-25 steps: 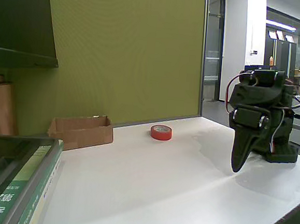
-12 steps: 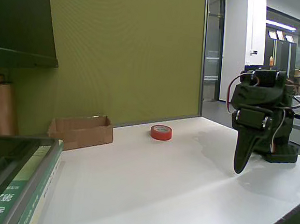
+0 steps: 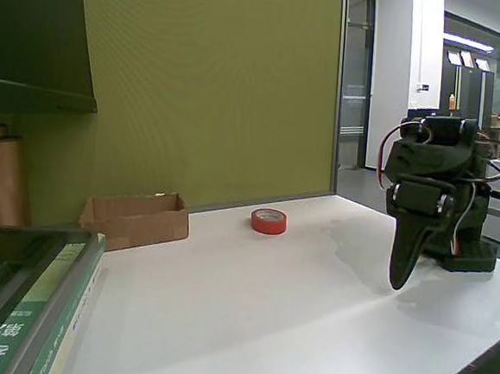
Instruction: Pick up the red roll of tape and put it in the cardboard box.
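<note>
On white table (image 3: 248, 317), fixed view: red roll of tape (image 3: 268, 221) lies flat near far edge, well apart from gripper (image 3: 399, 277). Cardboard box (image 3: 135, 219) sits left of roll, against green wall, apart from it. Step in hand, by my judgement: reach toward roll. Do well: swing arm left and outward, spread fingers before descent, straddle ring rim, avoid nudging it. Fingers: hang tip-down at right, read as one dark wedge; no gap visible, open or closed cannot tell. Holds nothing, touches nothing seen.
</note>
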You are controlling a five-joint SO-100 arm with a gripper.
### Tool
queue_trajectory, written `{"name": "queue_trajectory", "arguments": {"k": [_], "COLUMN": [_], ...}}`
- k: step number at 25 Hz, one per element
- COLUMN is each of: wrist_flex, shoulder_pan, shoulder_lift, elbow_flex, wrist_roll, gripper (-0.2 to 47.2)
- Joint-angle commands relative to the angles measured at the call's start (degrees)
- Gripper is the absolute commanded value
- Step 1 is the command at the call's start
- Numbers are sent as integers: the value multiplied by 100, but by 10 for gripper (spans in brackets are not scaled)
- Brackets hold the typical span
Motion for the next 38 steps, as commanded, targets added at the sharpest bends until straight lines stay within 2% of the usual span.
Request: {"name": "queue_trajectory", "arguments": {"k": [1, 3, 7, 12, 13, 15, 16, 20, 23, 33, 38], "wrist_flex": [26, -290, -958, -1380, -1406, -1441, -1564, -1907, -2004, -2522, -1837], "shoulder_pan": [44, 44, 527, 1248, 1389, 1687, 1846, 2426, 2830, 4333, 4834], "shoulder_lift": [492, 492, 97, -1257, -1600, -2320, -2672, -4043, -5001, -7409, -8367], "elbow_flex": [70, 123, -211, -1441, -1714, -2171, -2373, -3366, -4140, -5950, -6759], "wrist_roll": [0, 703, 246, -70, 9, -246, -141, -290, -378, -1160, -1160], "gripper": [1, 1, 1, 20, 29, 103, 115, 110, 168, 191, 200]}}
